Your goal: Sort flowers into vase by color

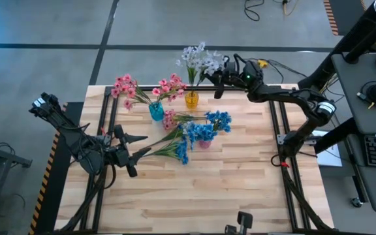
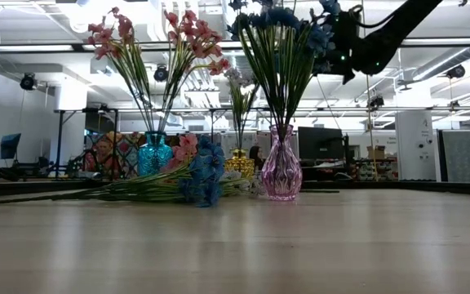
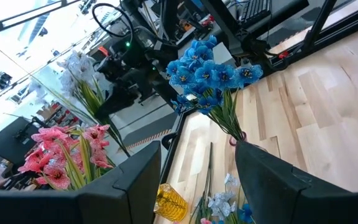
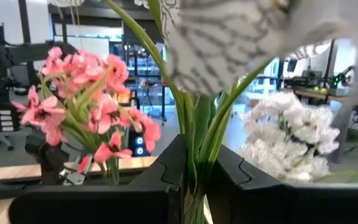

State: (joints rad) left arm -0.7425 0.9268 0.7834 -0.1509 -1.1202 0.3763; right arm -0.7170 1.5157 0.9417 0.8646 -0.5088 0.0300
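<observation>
My right gripper (image 1: 215, 83) is up over the back edge of the table (image 1: 240, 183), fingers (image 4: 160, 180) pressed together on green stems of the white flowers (image 1: 200, 60) — in the right wrist view the stems run up betw. my two fingers and a big pale bloom fills the top. Those white sprays stand in the yellow vase (image 1: 192, 99) just below my grip, near the back-centre of the table.

My left gripper (image 1: 134, 149) is raised over the left side of the table, fingers (image 3: 129, 180) spread partway, nothing betw. them. It's pointed toward the loose pile, tips well above the stem ends.

Where the flowers are:
- pink flowers (image 1: 128, 88) in the teal vase (image 1: 156, 111), left of the yellow one, sprays fanning to both sides.
- blue flowers (image 1: 218, 121) in the pink vase (image 2: 281, 171), right of centre; from table level they rise tall out of its neck.
- loose bunch (image 1: 175, 140) lying flat on the wood betw. the teal and pink vases — mostly blue blooms w/ at least one pink head at the back end, stems trailing toward my left gripper. There's a pale bloom or two in there as well, going by the left wrist view.

Vases all upright. Teal and yellow near each other, pink one a bit fwd of them.
</observation>
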